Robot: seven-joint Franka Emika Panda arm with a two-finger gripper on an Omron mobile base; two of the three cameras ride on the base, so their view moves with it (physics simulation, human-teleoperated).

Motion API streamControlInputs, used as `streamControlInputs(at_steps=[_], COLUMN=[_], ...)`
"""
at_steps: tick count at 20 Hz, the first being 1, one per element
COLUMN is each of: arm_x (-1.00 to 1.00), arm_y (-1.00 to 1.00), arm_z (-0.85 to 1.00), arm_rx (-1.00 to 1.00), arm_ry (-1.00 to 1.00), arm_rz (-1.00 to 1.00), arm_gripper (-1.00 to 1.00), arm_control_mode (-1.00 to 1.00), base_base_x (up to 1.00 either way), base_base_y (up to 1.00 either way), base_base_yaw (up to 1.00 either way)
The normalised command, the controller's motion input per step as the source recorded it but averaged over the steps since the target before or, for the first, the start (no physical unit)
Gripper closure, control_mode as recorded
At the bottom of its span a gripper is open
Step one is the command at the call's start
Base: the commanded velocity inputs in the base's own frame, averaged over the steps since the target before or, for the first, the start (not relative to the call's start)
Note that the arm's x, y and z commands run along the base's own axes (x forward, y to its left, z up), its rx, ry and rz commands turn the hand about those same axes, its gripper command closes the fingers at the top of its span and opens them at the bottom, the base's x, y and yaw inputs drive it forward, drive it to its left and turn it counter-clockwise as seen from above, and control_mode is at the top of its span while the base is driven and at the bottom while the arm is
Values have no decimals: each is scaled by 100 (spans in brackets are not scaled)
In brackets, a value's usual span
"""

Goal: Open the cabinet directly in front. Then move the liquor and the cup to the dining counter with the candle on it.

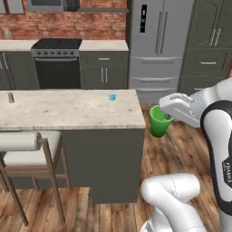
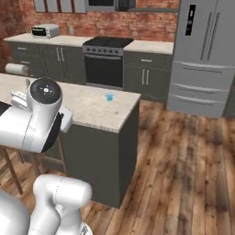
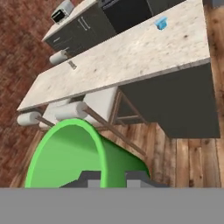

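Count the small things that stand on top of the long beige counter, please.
2: a small blue thing near the dining counter's free end, and a small greyish bottle-like thing far along it. The arm may hide others.

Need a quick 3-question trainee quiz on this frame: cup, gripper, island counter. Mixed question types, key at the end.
1. True or false: the gripper is shut on the cup.
2. Where is the cup? A) standing on the dining counter B) in the air beside the counter's end, above the wood floor C) inside the fridge
3. Fill in: the small blue object sits on the ____.

Key: 1 true, the finger tips pinch the cup's rim in the hand view. 2 B. 3 dining counter.
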Motion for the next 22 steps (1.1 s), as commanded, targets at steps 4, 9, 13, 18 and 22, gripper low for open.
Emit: streamControlInputs(at_steps=[4, 9, 13, 18, 22], arm_x=[0, 0, 0, 0, 0], arm_y=[0, 0, 0, 0, 0], arm_z=[0, 0, 0, 0, 0], arm_rx=[0, 0, 0, 0, 0], arm_ry=[0, 0, 0, 0, 0], arm_rz=[0, 0, 0, 0, 0], arm_gripper=[100, 100, 100, 100, 100], arm_control_mode=[100, 100, 100, 100, 100], base_base_x=[-8, -47, -49, -2, -1], base_base_y=[100, 100, 85, 20, 100], base_base_yaw=[-41, -43, -39, 0, -2])
